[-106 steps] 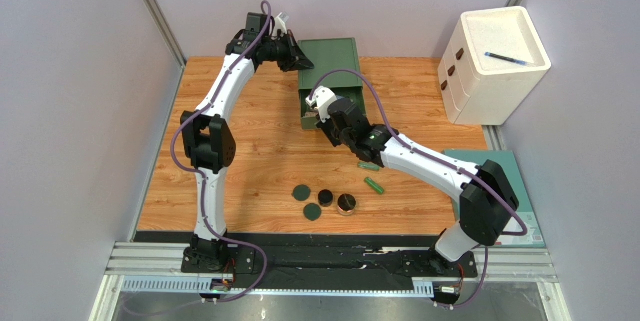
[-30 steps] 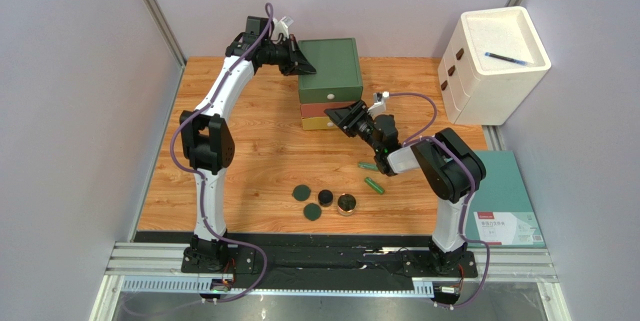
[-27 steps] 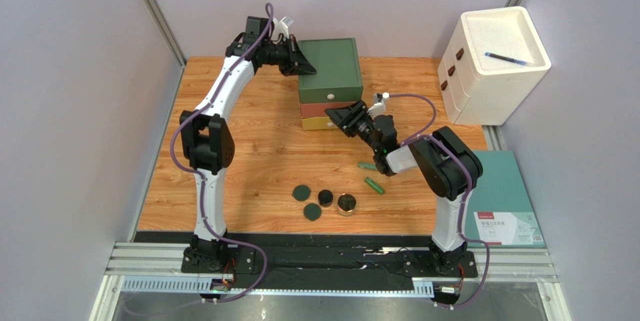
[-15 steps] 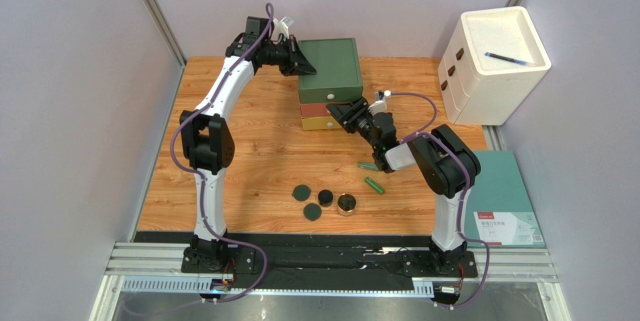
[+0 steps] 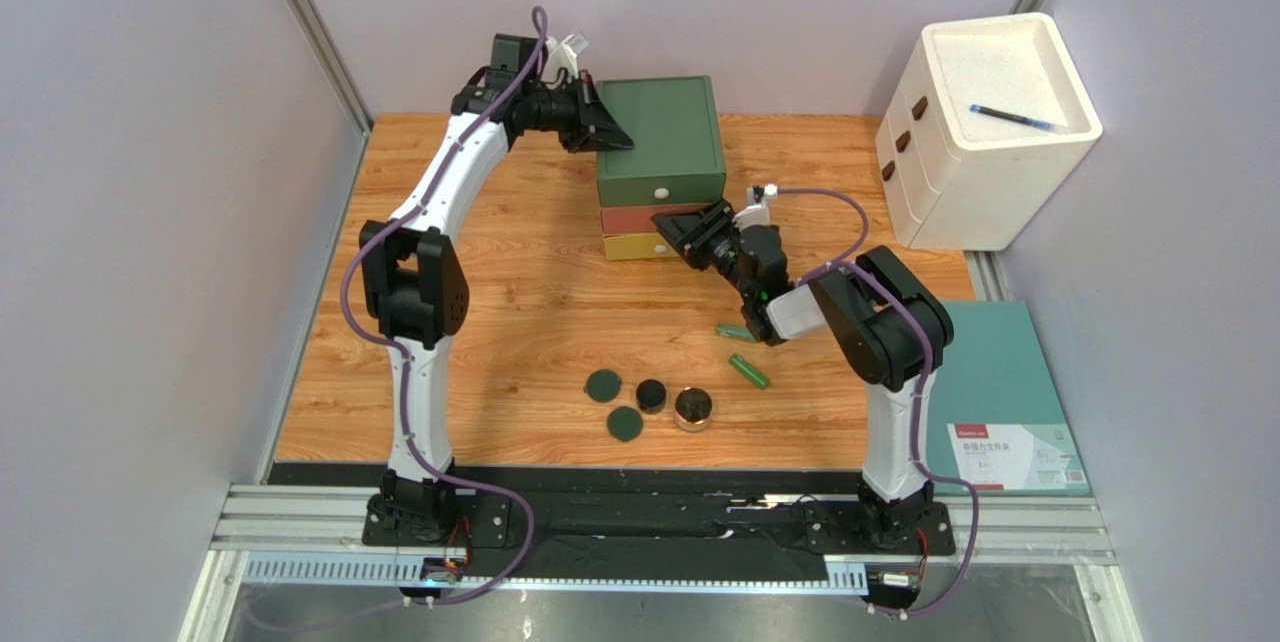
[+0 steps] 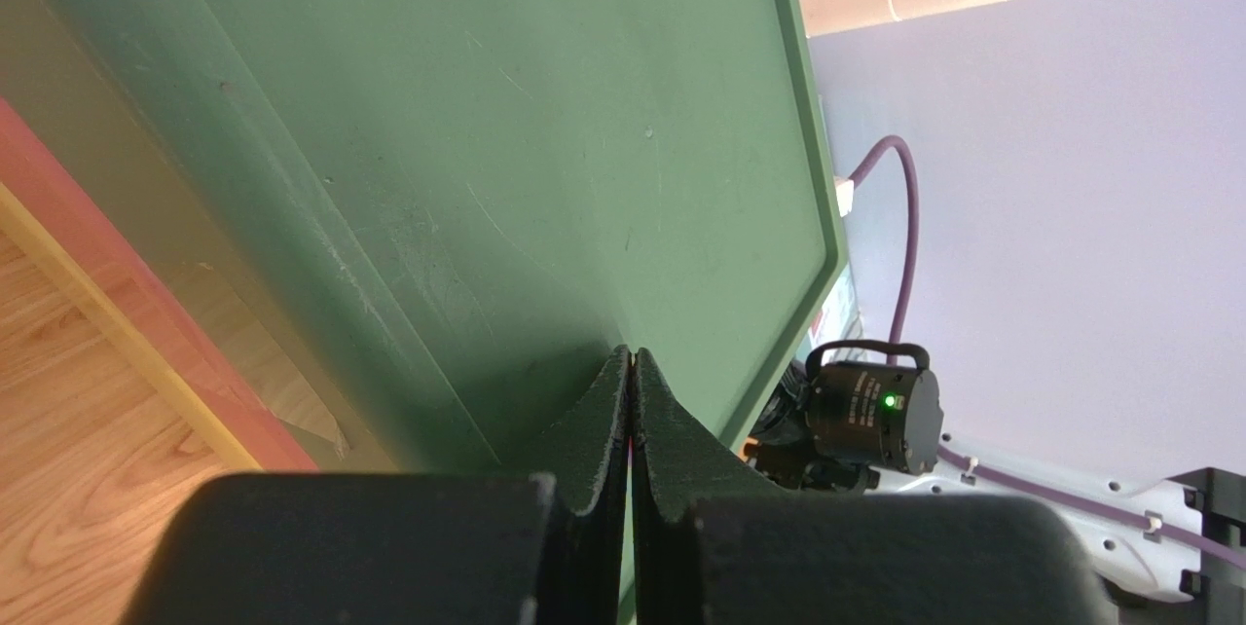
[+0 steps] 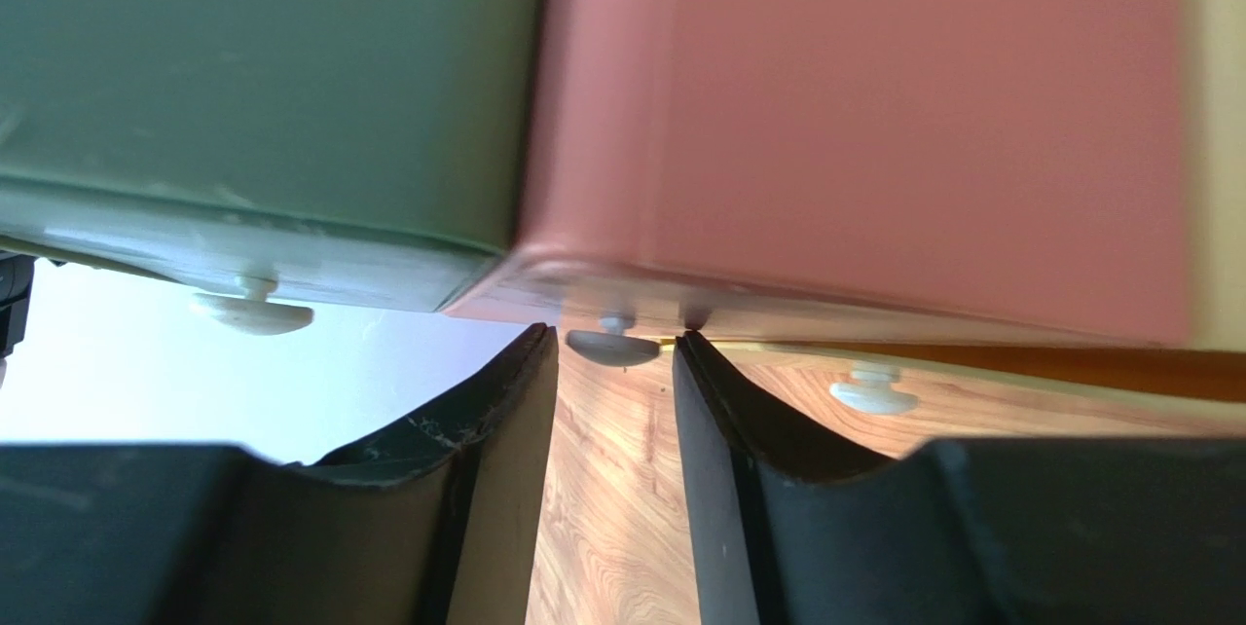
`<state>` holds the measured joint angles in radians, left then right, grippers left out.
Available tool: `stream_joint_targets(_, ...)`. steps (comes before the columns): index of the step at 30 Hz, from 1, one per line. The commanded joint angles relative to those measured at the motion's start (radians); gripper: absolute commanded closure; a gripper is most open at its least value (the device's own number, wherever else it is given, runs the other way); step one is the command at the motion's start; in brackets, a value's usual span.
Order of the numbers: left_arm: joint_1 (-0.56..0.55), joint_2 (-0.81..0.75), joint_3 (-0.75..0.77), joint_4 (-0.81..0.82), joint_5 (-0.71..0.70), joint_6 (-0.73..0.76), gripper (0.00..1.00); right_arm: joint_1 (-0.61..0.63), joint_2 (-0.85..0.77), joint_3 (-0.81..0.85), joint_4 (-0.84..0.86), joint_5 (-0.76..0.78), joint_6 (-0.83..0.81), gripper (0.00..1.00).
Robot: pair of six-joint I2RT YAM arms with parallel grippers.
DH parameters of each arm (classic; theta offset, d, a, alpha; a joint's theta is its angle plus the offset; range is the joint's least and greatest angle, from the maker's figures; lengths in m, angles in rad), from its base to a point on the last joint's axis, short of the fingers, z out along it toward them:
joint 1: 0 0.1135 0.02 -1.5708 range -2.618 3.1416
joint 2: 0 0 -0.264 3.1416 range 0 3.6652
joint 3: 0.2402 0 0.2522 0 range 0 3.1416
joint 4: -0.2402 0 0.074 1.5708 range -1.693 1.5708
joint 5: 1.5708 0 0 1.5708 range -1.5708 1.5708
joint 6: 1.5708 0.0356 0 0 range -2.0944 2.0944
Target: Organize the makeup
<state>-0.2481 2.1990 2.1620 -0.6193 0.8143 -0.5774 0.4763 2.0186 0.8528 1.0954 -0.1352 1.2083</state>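
Note:
The makeup lies on the table's near middle: two green tubes [image 5: 736, 332] [image 5: 748, 371], two dark green discs [image 5: 603, 386] [image 5: 625, 425], a black jar [image 5: 651, 395] and a gold-rimmed compact [image 5: 693, 408]. No clear or beige tubes show. My left gripper [image 5: 609, 134] is shut and empty, with its tips [image 6: 631, 362] resting on the green top of the drawer box [image 5: 661, 147]. My right gripper [image 5: 679, 234] is open at the box's front. Its fingers stand either side of the red drawer's white knob [image 7: 613, 348] without closing on it. All three drawers look shut.
A white drawer cabinet [image 5: 984, 147] stands at the back right with a blue pen [image 5: 1019, 116] on top. A teal booklet [image 5: 1010, 402] lies at the right edge. The green drawer's knob [image 7: 253, 313] and the yellow drawer's knob [image 7: 873, 393] flank the red one.
The green drawer, open 3.5 s ago with my right gripper in it, is shut. My right gripper has dropped to the red drawer's knob and crept slightly closer. The left arm has barely moved.

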Motion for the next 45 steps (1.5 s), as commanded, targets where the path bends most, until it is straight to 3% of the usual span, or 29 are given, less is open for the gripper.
stream_joint_targets(1,-0.006,0.004,-0.048,-0.094,-0.047,0.051,1.00,-0.028,-0.031,-0.004,0.043,0.097,-0.007,0.61)
stream_joint_targets(3,-0.006,0.004,-0.053,-0.094,-0.046,0.053,1.00,-0.030,-0.032,-0.008,0.047,0.098,-0.007,0.64)
stream_joint_targets(9,-0.006,-0.008,-0.065,-0.096,-0.050,0.059,1.00,-0.034,-0.026,-0.008,0.060,0.088,-0.010,0.92)
stream_joint_targets(13,-0.006,-0.010,-0.070,-0.099,-0.050,0.062,1.00,-0.034,-0.029,-0.015,0.061,0.091,-0.010,0.99)
stream_joint_targets(27,-0.006,-0.005,-0.062,-0.096,-0.063,0.050,1.00,-0.025,-0.124,-0.123,0.035,0.019,-0.010,1.00)
stream_joint_targets(45,-0.006,0.015,-0.048,-0.094,-0.073,0.034,1.00,0.051,-0.334,-0.296,-0.140,-0.010,0.034,0.98)
